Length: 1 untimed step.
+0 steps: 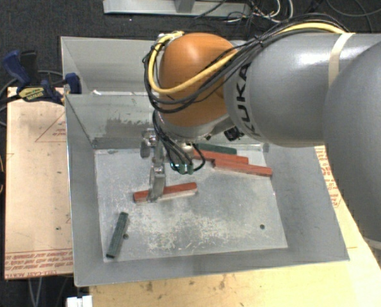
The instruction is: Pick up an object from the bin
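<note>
Five sticks in the bin; claw at middle red stick, grip unclear.

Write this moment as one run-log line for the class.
arm: gripper down at red stick, middle of bin | grasp: unconfirmed | nearby: dark stick lower left; two more red sticks, green stick beside arm

Five flat sticks lie in the grey bin. Three are red, the middle red stick and the two right red sticks. Two are dark green, the rear green stick and the front-left green stick.
</note>
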Motion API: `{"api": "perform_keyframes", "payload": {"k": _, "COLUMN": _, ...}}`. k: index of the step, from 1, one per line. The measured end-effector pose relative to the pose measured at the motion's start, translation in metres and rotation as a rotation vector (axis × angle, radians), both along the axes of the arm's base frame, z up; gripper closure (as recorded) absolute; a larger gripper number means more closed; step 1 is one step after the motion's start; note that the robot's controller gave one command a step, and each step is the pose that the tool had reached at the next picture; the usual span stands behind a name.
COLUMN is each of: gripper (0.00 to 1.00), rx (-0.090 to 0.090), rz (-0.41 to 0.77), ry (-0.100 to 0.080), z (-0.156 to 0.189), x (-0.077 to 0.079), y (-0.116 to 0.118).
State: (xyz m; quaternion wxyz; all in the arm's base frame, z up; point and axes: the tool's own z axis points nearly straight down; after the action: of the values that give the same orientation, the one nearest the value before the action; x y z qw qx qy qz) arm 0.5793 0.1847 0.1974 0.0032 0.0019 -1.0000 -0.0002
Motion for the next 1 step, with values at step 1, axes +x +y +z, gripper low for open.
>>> {"api": "perform_keyframes", "payload": {"k": 1, "gripper": 0.0, "rx": 0.002, "rz": 0.036, "ry": -0.011, "z": -0.1293, "x": 0.0059, "y": -0.0568}}
